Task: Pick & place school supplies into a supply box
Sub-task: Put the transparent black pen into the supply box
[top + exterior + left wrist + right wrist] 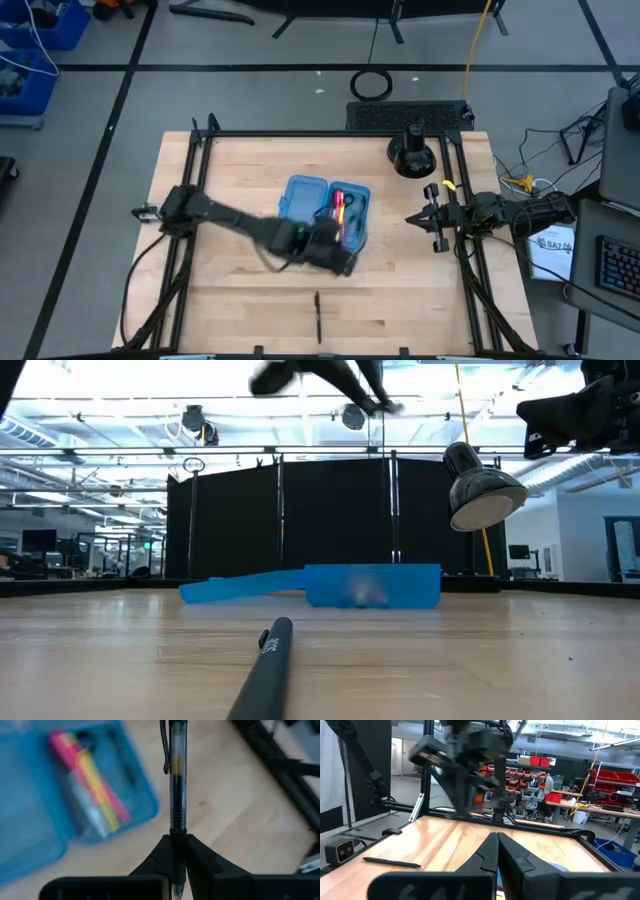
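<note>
The left claw (178, 851) is clamped on a black pen (177, 775) near one end, which we judge light, stiff and slippery, over the supply box (303, 195).

Right end effector (497, 851) fingers together; black pen (391, 863) on table (450, 845); left arm (465, 765) blurred.

Two dark jointed arms (225, 217) — black wedge-shaped fingers (155, 862)

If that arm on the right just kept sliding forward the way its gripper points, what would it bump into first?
Likely the left arm, which hangs in its line above the blue box, holding a black pen. The right gripper points level across the table, so it may pass over the box; depth is unclear.
</note>
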Motion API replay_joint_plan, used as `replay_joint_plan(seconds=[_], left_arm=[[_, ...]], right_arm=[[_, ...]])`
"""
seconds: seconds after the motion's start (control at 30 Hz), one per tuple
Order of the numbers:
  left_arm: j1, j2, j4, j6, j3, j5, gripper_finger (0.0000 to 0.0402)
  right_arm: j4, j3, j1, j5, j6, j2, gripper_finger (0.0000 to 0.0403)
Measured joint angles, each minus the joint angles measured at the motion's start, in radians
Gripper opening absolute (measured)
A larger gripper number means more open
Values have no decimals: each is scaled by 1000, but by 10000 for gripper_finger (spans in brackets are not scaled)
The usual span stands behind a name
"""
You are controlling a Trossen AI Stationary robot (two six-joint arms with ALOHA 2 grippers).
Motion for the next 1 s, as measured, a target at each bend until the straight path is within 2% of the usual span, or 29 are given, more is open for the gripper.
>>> replay_joint_plan(seconds=[0.1,0.23,0.33,0.43,0.67,1.0], left_arm=[[87,16,76,131,0,71,31],[185,36,90,211,-8,124,31],[239,52,110,220,-50,199,34],[275,60,196,226,-125,264,31],[343,62,328,176,-304,374,32],[346,61,341,119,-376,387,30]], right_arm=[[-6,0,0,0,0,0,0],[-14,0,0,1,-2,2,0],[-18,0,0,0,-1,5,0],[-28,0,0,0,0,8,0],[-26,0,0,0,0,17,0],[-18,0,0,1,-10,17,0]])
